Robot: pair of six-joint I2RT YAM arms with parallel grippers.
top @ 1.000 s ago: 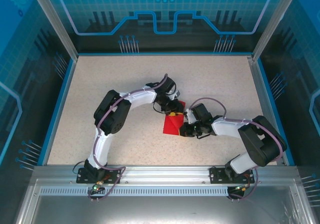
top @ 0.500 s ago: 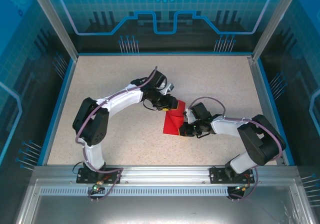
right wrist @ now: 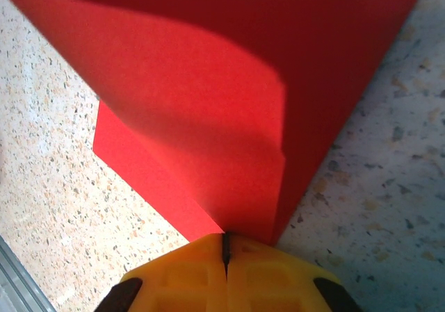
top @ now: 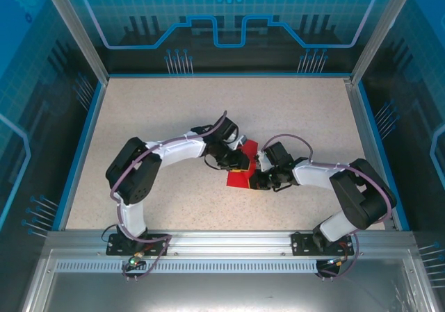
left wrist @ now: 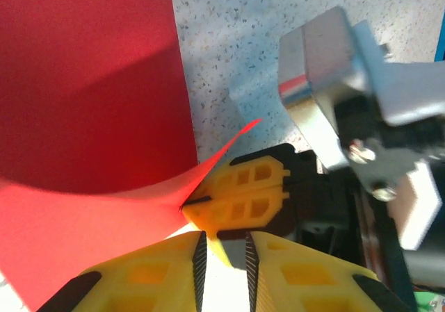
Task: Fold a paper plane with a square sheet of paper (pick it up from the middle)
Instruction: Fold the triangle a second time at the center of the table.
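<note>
Fold in progress: both arms meet at the square sheet of paper (top: 238, 179), mid-worktop (top: 139, 117).
Top view: left gripper (top: 238, 162) reaches over the sheet, elbow bent; right gripper (top: 256, 180) lies low at its right edge. Left wrist view: left fingers (left wrist: 139, 277) nearly together under the curled flap; grip unconfirmed. Right wrist view: right fingers (right wrist: 181, 274) pinch the sheet's edge, probably anchoring it.

Bright red paper (right wrist: 208, 83), speckled beige tbl (right wrist: 42, 117).
</note>
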